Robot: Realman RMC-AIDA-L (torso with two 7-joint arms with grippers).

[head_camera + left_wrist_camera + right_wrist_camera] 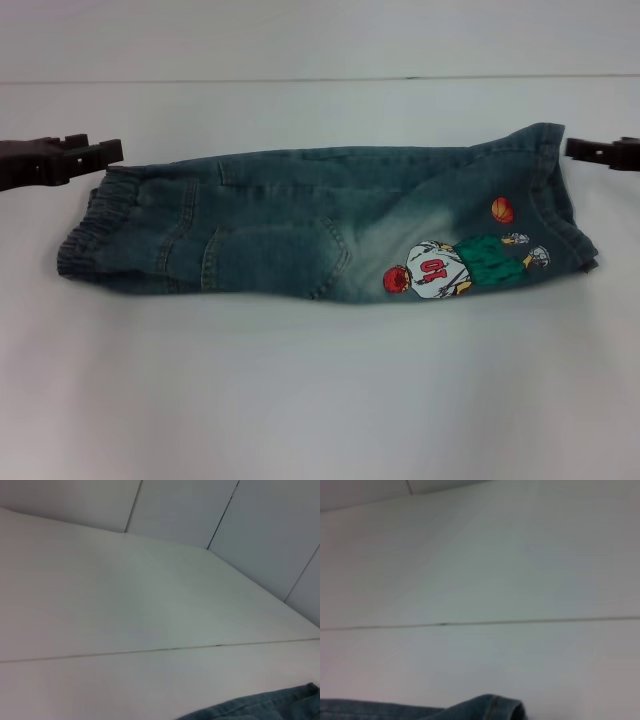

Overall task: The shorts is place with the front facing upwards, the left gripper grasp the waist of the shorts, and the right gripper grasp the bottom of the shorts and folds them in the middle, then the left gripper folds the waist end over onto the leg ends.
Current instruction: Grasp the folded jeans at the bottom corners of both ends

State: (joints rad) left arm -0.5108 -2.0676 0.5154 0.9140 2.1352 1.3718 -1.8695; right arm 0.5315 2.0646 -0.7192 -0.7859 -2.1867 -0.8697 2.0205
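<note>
The blue denim shorts [300, 235] lie across the table, folded lengthwise, with a back pocket and the basketball player print [450, 265] facing up. The puckered waist of the shorts [95, 225] is at the left end. The bottom of the shorts, the stitched leg ends [565, 195], is at the right end. My left gripper [108, 152] sits just beyond the waistband's far corner. My right gripper [575, 149] sits just off the far corner of the hems. A strip of denim [260, 709] edges the left wrist view, and a stitched hem [487, 707] edges the right wrist view.
The white table [320, 400] spreads wide in front of the shorts and behind them. A thin seam [320, 80] runs across the far side, with white wall panels [260, 525] beyond it.
</note>
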